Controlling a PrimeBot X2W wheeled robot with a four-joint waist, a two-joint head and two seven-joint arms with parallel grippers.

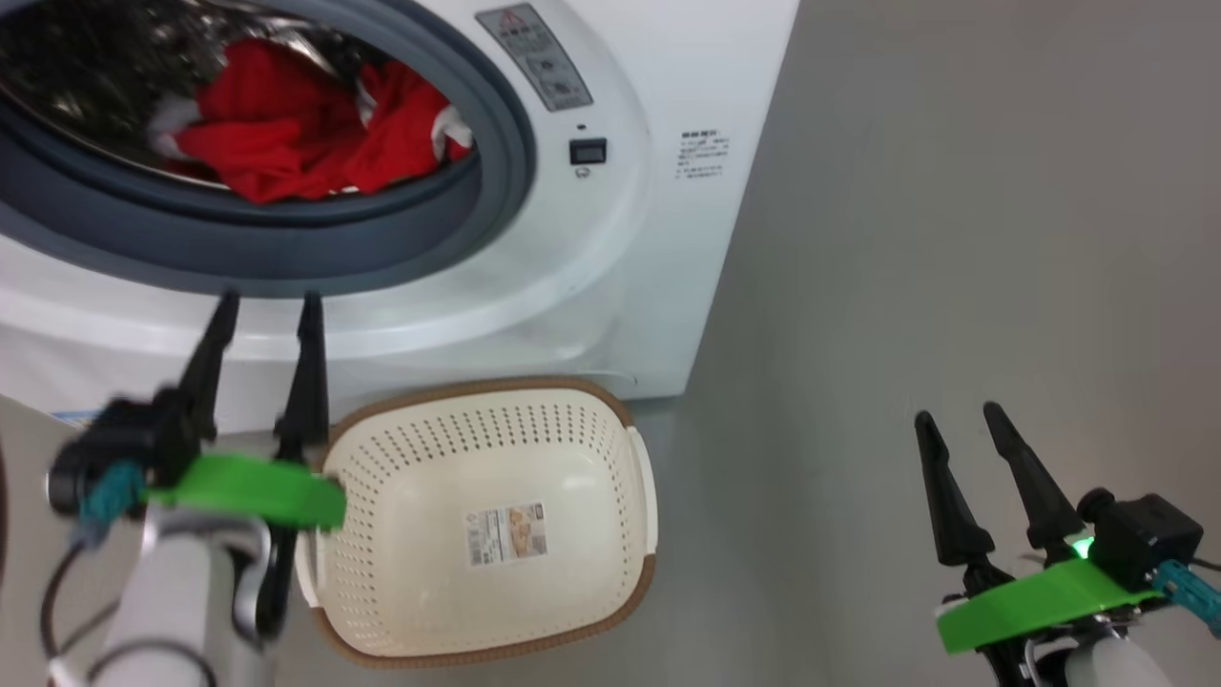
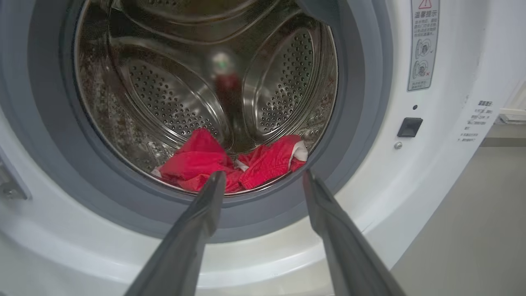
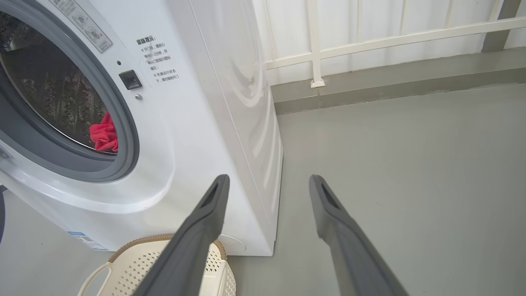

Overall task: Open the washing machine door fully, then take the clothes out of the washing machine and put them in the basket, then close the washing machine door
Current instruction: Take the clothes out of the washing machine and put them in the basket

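Note:
The white washing machine (image 1: 610, 277) stands with its mouth uncovered; its door is out of view. Red clothes (image 1: 305, 134) with white trim lie at the bottom of the steel drum (image 2: 176, 94), just behind the grey gasket (image 2: 49, 135). My left gripper (image 1: 269, 303) is open and empty, its tips just below the gasket's lower lip; in the left wrist view this gripper (image 2: 264, 174) points at the clothes (image 2: 230, 166). The cream basket (image 1: 477, 386) sits empty on the floor against the machine's front. My right gripper (image 1: 957, 416) hangs open and empty over the floor to the right.
Grey floor (image 1: 906, 239) stretches to the right of the machine. A white railing (image 3: 316, 49) and a low grey kerb run behind it. In the right wrist view, the right gripper (image 3: 268, 179) points past the machine's corner (image 3: 246, 164), above the basket (image 3: 135, 263).

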